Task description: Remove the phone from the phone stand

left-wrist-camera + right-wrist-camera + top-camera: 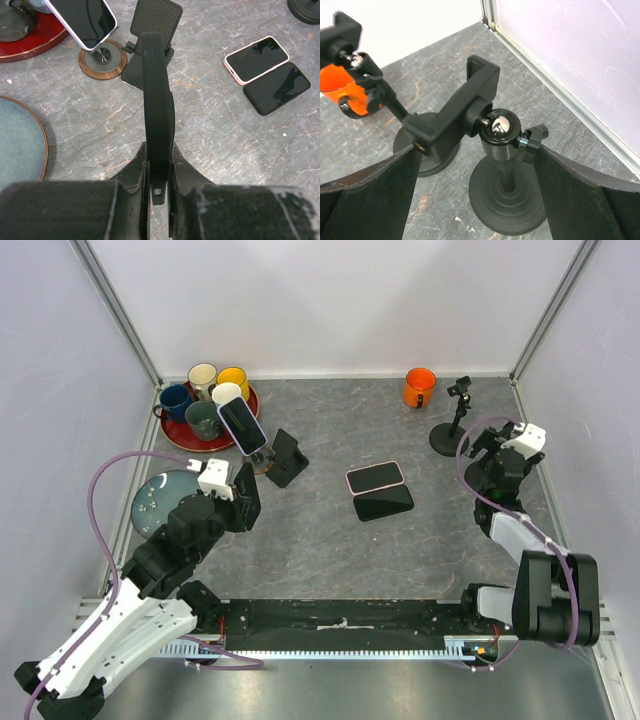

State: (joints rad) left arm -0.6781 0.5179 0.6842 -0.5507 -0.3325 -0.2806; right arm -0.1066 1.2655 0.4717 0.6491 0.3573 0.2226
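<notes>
My left gripper (246, 502) (159, 155) is shut on a black phone (157, 90), held edge-on between the fingers above the table, its port end towards the wrist. Just beyond it stands an empty black folding phone stand (287, 458) (165, 15). A second phone (242, 425) (85, 20) in a pale case leans on a round wooden stand (102, 60). My right gripper (497, 455) (477, 152) is open, its fingers on either side of a black ball-head clamp stand (507, 200). Another clamp stand (452, 425) (427, 150) stands behind it.
Two phones lie flat mid-table, one in a pink case (375, 477) (256, 59) and one black (383, 502) (276, 88). A red tray (176, 430) holds several mugs at the back left. A blue plate (155, 502) lies left. An orange mug (419, 388) stands at the back.
</notes>
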